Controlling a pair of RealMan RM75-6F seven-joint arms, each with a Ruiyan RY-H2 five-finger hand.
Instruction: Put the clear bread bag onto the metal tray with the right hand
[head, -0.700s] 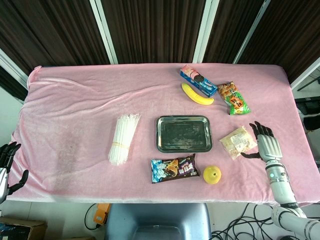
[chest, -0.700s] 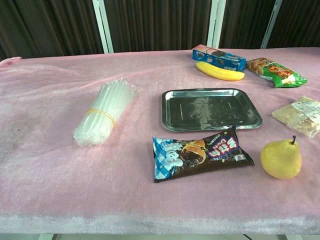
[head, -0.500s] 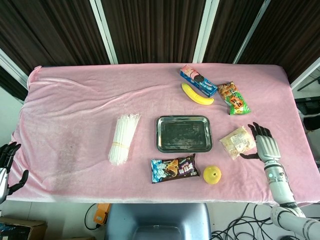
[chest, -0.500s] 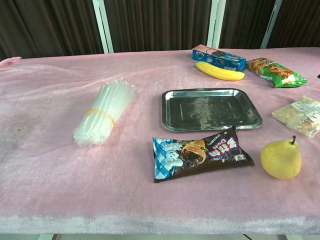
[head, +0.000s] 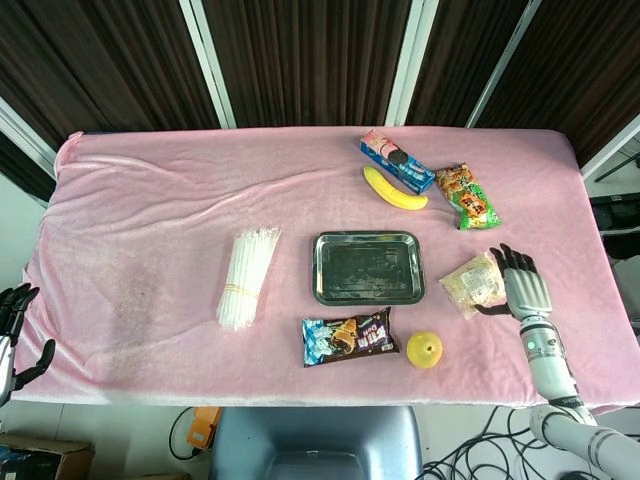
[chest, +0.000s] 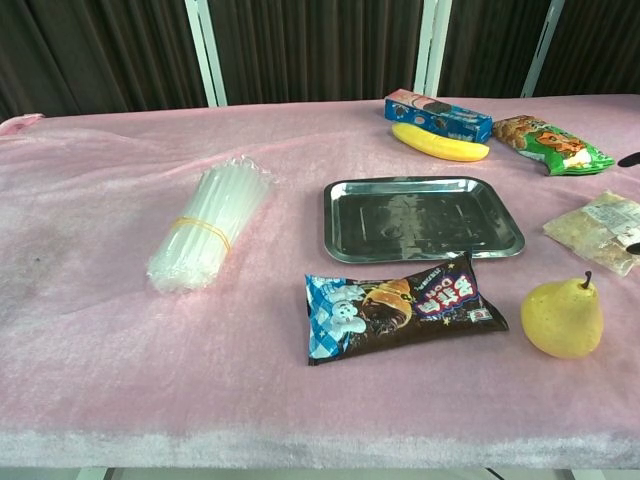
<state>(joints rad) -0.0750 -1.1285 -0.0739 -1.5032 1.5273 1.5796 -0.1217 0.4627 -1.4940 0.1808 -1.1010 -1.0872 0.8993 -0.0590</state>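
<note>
Clear crinkled bread bag (head: 473, 284) flat on pink cloth, well right of shiny rectangular metal tray (head: 367, 267). Right hand (head: 525, 285) beside its right edge, fingers spread, thumb touching, gripping nothing. Yellow pear (head: 425, 349) nearby. Left hand (head: 12, 325) off-table, empty, fingers apart.

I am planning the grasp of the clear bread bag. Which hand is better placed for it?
The right hand: it is open right beside the clear bread bag. The left hand hangs off the table's far left edge, beyond the metal tray.
</note>
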